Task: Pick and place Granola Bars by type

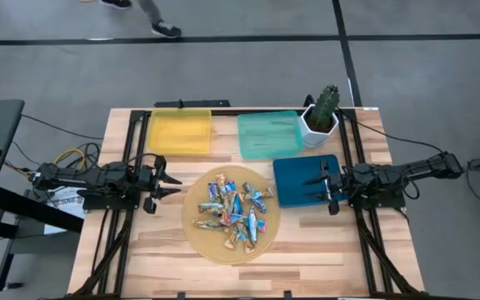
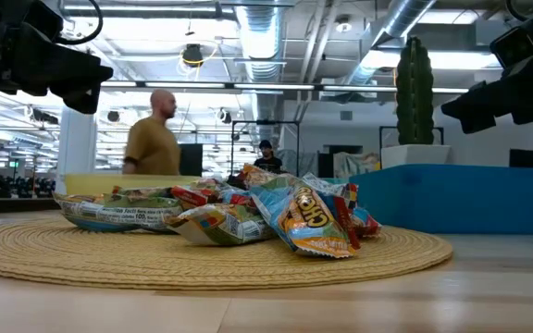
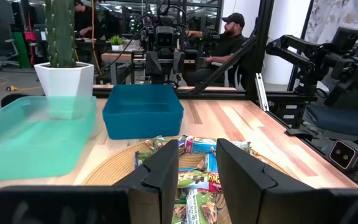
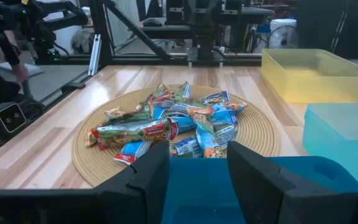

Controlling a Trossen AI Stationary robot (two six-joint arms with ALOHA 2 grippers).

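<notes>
- Woven straw-coloured round mat lying at the middle of the pale wooden slat table, carrying a loose heap of small granola bars in shiny wrappers, blue-and-white ones mixed with orange, brown and green ones.
- Sitting all together on the mat, none of the bars in any tray, none touched by a gripper.
- Translucent yellow plastic tray lying at the far left of the table, pale teal translucent tray just beside it to the right, deep blue plastic tray resting nearer, just beside the mat's right edge.
- Green cactus in a white faceted pot standing at the far right, touching or nearly touching the teal tray's corner.
- Dark two-finger left gripper hovering off the table just left of the mat, pointing toward the heap, fingers parted with a clear gap, grasping nothing.
- Dark two-finger right gripper hanging over the deep blue tray, pointing toward the mat, fingers likewise spread apart, released and empty.
- Walking or standing beyond the table, a person in a mustard top; sitting farther back, another person in a dark cap.
</notes>
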